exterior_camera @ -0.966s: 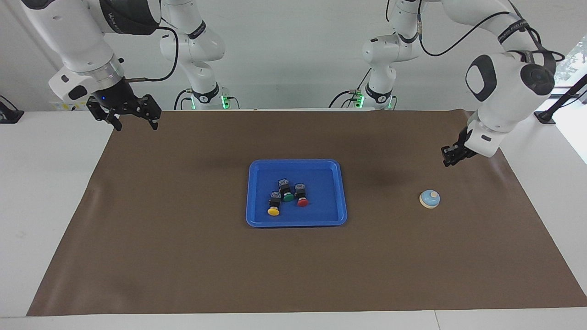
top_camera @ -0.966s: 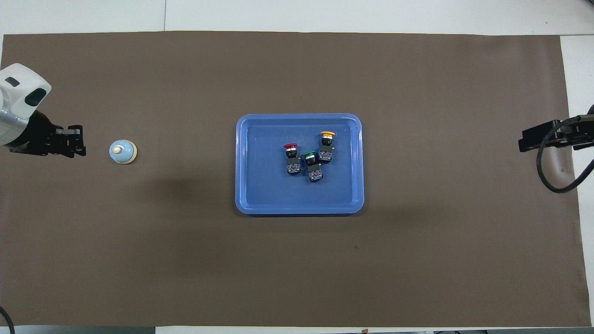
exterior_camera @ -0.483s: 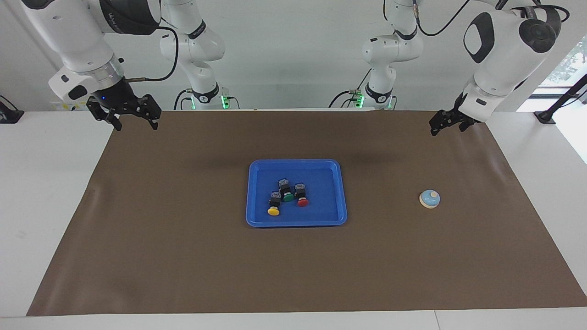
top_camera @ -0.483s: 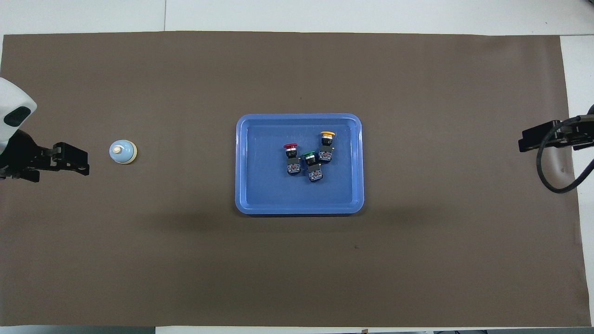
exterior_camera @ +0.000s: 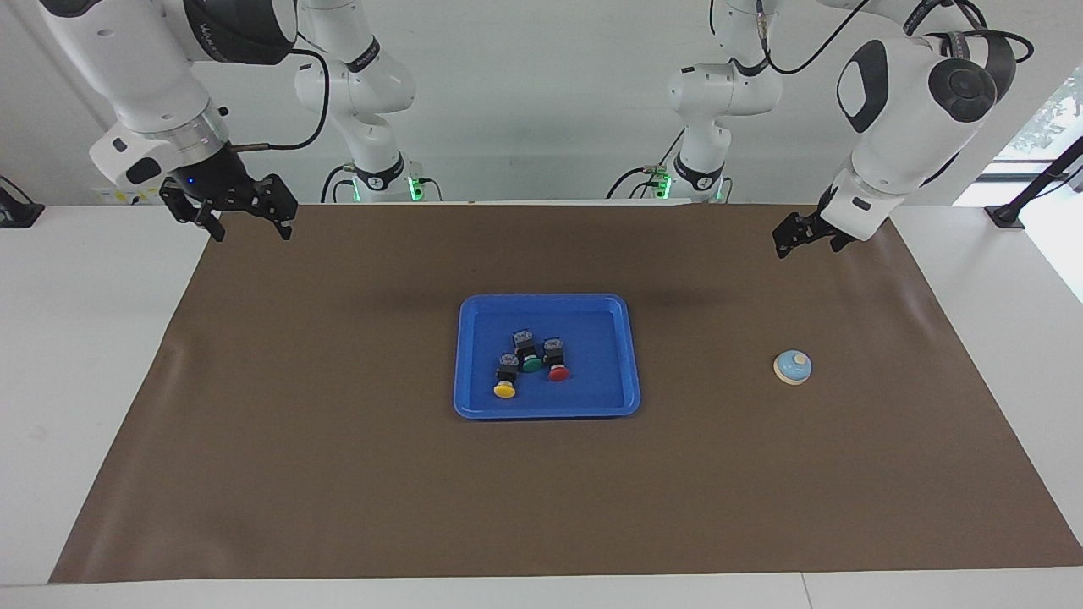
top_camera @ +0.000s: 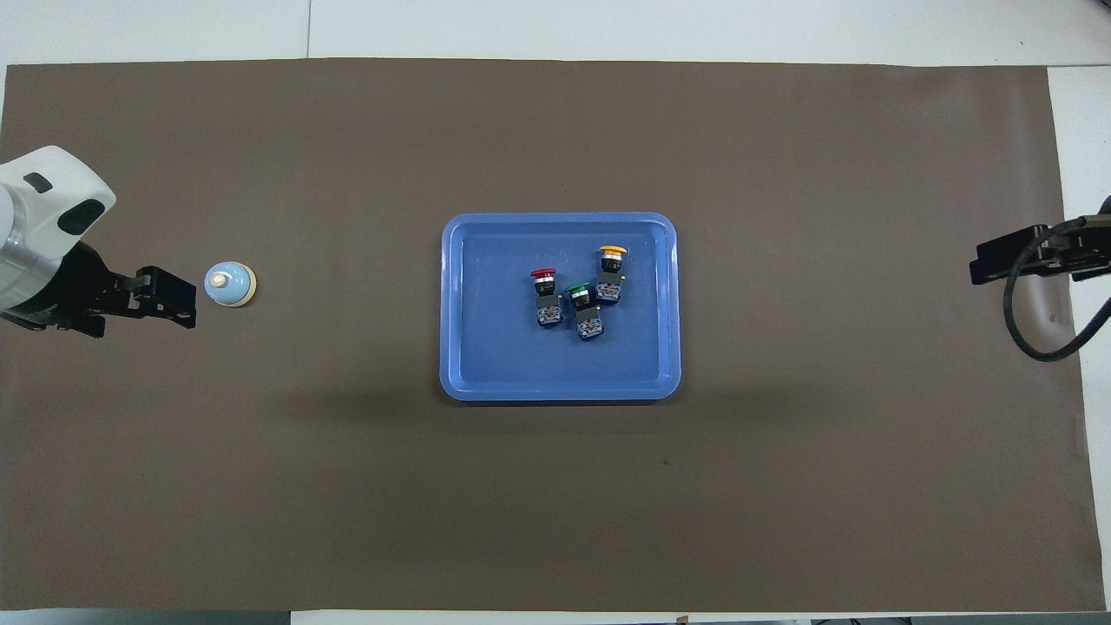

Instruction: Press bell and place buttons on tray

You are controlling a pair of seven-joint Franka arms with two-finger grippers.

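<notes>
The blue tray (exterior_camera: pixel 464 355) lies mid-table and also shows in the overhead view (top_camera: pixel 451 304). In it lie the yellow button (exterior_camera: pixel 505 390), the green button (exterior_camera: pixel 531 365) and the red button (exterior_camera: pixel 557 373), close together on their sides. The light-blue bell (exterior_camera: pixel 793 367) stands on the mat toward the left arm's end, also seen from overhead (top_camera: pixel 230 284). My left gripper (exterior_camera: pixel 783 241) is open, empty and raised over the mat, apart from the bell. My right gripper (exterior_camera: pixel 247 224) is open and empty, waiting over the mat's edge at the right arm's end.
A brown mat (exterior_camera: pixel 338 474) covers most of the white table (exterior_camera: pixel 85 338). A black cable (top_camera: pixel 1033 338) hangs by the right gripper in the overhead view.
My left gripper has risen a little higher and drawn back toward the robots. The right arm, bell, tray and buttons have not moved.
</notes>
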